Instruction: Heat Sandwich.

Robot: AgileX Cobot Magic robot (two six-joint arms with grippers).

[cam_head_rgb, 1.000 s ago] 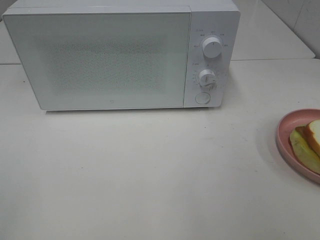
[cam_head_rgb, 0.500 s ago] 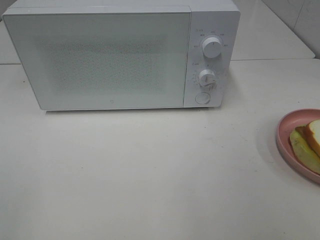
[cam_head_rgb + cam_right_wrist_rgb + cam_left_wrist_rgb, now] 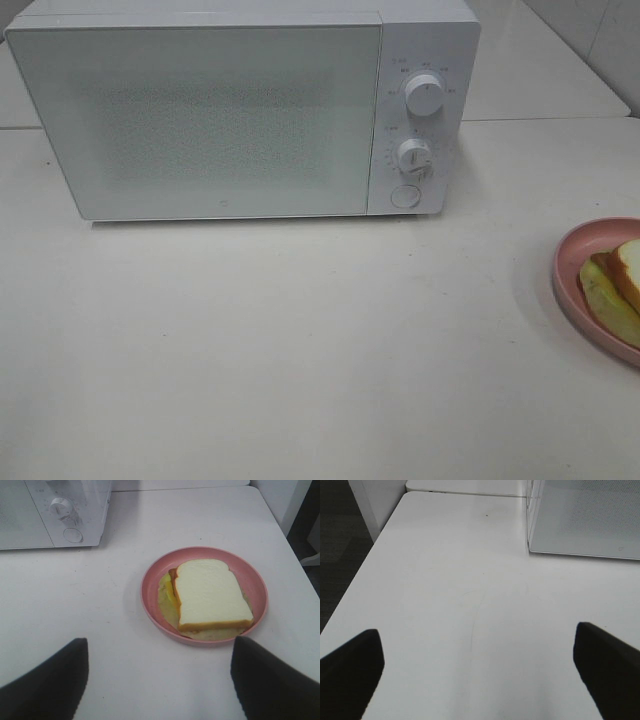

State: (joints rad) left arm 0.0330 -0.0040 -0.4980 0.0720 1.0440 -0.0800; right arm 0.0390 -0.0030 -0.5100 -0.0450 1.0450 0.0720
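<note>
The sandwich [image 3: 210, 594], white bread over yellow-green lettuce, lies on a round pink plate [image 3: 152, 587]. In the exterior high view only part of the sandwich [image 3: 615, 292] and the plate [image 3: 572, 262] shows at the right edge. My right gripper [image 3: 159, 680] hovers open just short of the plate, its dark fingers [image 3: 47, 680] wide apart with nothing between them. Over bare table left of the microwave, my left gripper [image 3: 480, 672] stands open and empty. Neither gripper appears in the exterior high view.
A white microwave [image 3: 230, 110] with its door shut stands at the back of the white table [image 3: 300, 350]. Two knobs [image 3: 424, 95] and a round button [image 3: 404, 196] sit on its right panel. The table's left edge [image 3: 350, 590] drops to dark floor.
</note>
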